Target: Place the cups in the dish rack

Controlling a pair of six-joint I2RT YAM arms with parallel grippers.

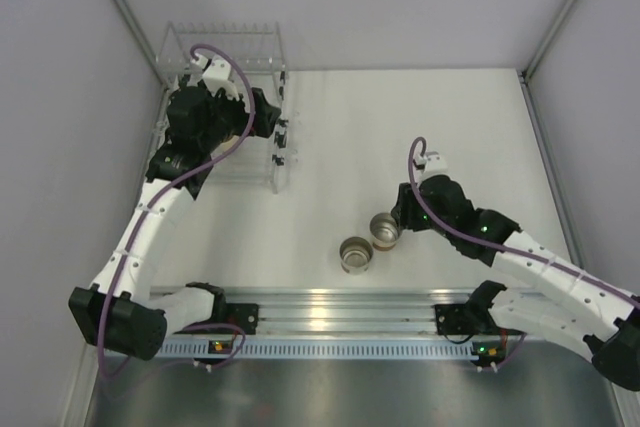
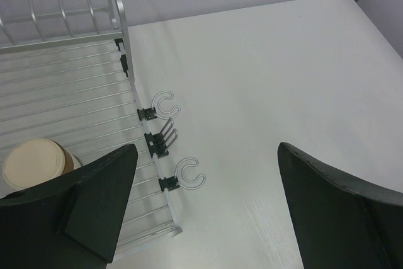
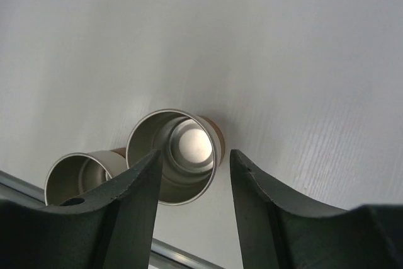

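Cups show in two places. One cream cup [image 2: 31,163] sits inside the dish rack [image 2: 69,83] among the thin clear tines. Its flat cream face is turned toward the left wrist camera, and a brownish band shows at its side. Two more stand upright on the white table [image 1: 420,117], just beside each other and near the metal rail [image 1: 330,307]. These are the nearer cup [image 1: 356,254] and the farther cup [image 1: 385,228], both shiny and silvery inside. The right gripper [image 3: 195,154] hangs at the farther cup with its jaws apart; whether they touch it cannot be told. The left gripper [image 2: 206,155] is spread wide and empty by the rack's edge, above three black clips [image 2: 157,143].
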